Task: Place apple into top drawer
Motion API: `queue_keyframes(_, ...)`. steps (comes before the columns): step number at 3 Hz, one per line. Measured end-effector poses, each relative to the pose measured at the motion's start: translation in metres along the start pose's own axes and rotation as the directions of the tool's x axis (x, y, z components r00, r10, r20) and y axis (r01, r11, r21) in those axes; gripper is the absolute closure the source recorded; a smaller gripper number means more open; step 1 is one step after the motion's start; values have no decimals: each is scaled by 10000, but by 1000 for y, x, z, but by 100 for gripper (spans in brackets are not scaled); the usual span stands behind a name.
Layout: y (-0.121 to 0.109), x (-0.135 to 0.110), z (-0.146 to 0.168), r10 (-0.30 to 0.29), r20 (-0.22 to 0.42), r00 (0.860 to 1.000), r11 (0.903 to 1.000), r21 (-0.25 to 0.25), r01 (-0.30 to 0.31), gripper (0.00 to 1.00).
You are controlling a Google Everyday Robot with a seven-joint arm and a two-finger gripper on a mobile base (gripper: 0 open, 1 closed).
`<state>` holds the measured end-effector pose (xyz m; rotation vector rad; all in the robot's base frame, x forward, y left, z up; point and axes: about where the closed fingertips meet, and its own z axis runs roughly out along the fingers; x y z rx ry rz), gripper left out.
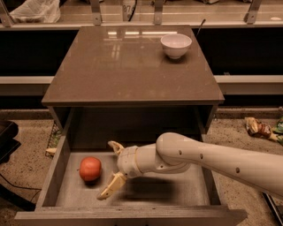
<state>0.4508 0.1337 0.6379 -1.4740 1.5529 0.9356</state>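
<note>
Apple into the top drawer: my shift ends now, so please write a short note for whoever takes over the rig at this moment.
The gripper is open, low inside the top drawer, just right of the apple; its fingers are spread and not touching it.
The apple lies on the drawer floor, left part. The drawer is pulled out.
Done: the apple is in the drawer.
Left: probably only lifting the arm clear.
The white bowl stands on the cabinet top, no part of the job.

Kitchen-like room, brown cabinet with bowl on top; long counter behind; speckled floor with snack packets; gripper inside the open drawer, jaws apart
</note>
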Motion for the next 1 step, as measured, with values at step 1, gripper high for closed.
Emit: queue_keyframes(1,0,0,0,0,0,10000,10000,-1,0,0)
